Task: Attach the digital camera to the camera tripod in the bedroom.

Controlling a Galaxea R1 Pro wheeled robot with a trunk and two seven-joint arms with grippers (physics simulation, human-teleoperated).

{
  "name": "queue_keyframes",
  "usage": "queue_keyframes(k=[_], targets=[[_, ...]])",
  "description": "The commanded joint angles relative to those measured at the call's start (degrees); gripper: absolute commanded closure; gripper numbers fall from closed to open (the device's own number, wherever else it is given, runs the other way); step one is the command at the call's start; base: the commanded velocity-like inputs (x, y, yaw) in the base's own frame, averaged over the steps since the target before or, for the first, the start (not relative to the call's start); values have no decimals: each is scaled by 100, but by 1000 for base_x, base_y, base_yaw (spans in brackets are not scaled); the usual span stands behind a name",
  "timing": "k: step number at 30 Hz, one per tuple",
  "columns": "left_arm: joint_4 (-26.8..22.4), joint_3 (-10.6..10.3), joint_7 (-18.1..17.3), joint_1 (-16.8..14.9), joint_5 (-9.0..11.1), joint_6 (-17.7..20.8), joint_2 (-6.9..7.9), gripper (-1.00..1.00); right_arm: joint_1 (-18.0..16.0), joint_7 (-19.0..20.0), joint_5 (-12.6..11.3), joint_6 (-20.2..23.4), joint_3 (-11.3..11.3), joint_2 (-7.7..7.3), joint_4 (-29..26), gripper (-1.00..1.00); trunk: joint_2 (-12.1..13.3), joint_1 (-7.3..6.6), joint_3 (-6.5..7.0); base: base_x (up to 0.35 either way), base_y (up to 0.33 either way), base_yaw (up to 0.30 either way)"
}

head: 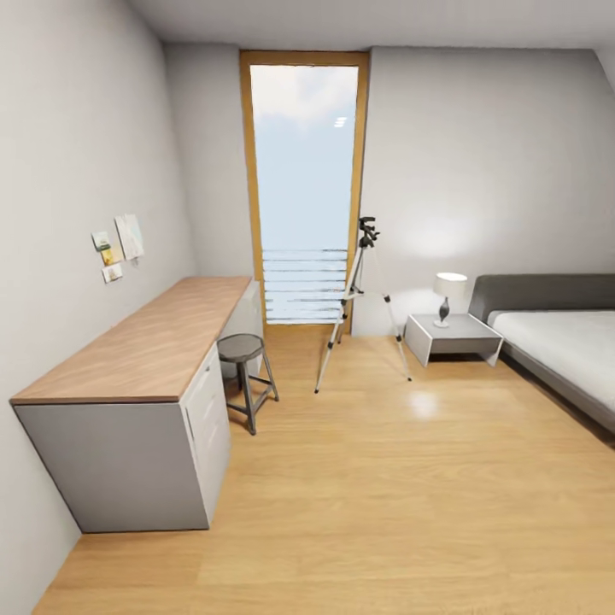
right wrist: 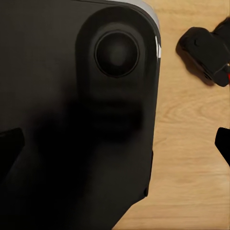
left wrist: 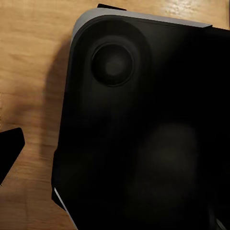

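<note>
R claw (right wrist: 115, 143) – fingers spread, nothing between. L claw (left wrist: 115, 153) – one finger (left wrist: 9, 148) seen, state can't tell.
Camera (right wrist: 207, 51) – prob. black lump w/ red mark on floor (right wrist: 191, 158) by R claw. Judged light, rigid, fragile lens; grip body sides.
Tripod (head: 363, 299) – by window, tippy.
Desk (head: 145, 342) drawers shut, contents unseen.

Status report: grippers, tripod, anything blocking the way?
Gripper state: right open and empty, left cannot tell. Camera tripod upright by the window, head bare. Stool left of the path; floor open ahead.
</note>
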Motion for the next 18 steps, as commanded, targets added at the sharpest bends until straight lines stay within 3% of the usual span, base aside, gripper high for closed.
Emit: queue_keyframes(k=[1,18], targets=[[-4,2,1,1,34,-12,-1,-100,-4,-7,8,-9,6,-1,4,-100,-3,0,-5,0,0,-229],[-4,4,1,1,34,-12,-1,-100,-4,-7,7,-11,6,-10,4,-100,-3,0,-5,0,0,-196]])
